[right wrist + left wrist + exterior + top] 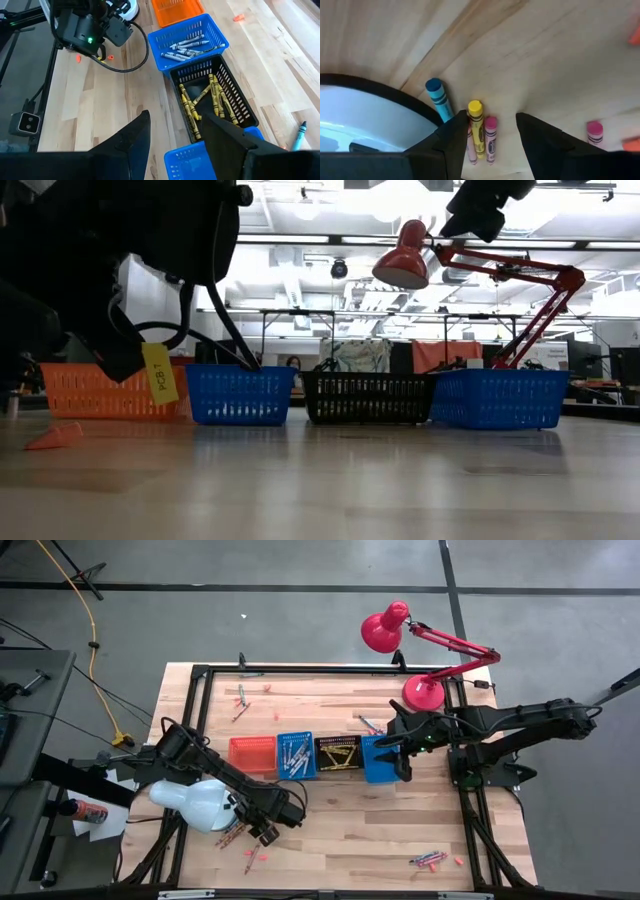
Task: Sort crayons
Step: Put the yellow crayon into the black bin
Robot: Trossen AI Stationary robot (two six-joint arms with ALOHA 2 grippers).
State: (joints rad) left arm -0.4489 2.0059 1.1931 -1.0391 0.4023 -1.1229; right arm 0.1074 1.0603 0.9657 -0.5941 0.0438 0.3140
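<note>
My left gripper [264,832] [491,120] hangs open near the table's near left, fingers pointing steeply down. A yellow crayon [476,127] and a pink crayon [491,139] lie flat on the wood between its fingers, with a blue crayon [439,99] just outside one finger and another pink crayon [595,132] beyond the other. My right gripper [402,754] [175,127] waits open, high above the right blue basket [378,760]. The black basket [215,100] holds yellow crayons and the left blue basket [187,42] holds pale ones.
The orange basket [252,752] ends the row on the left. A white lamp head [195,802] sits close beside my left gripper, and a red lamp [420,650] stands at the far right. Loose crayons lie at the far left [240,696], behind the baskets [368,723] and at the near right [428,860].
</note>
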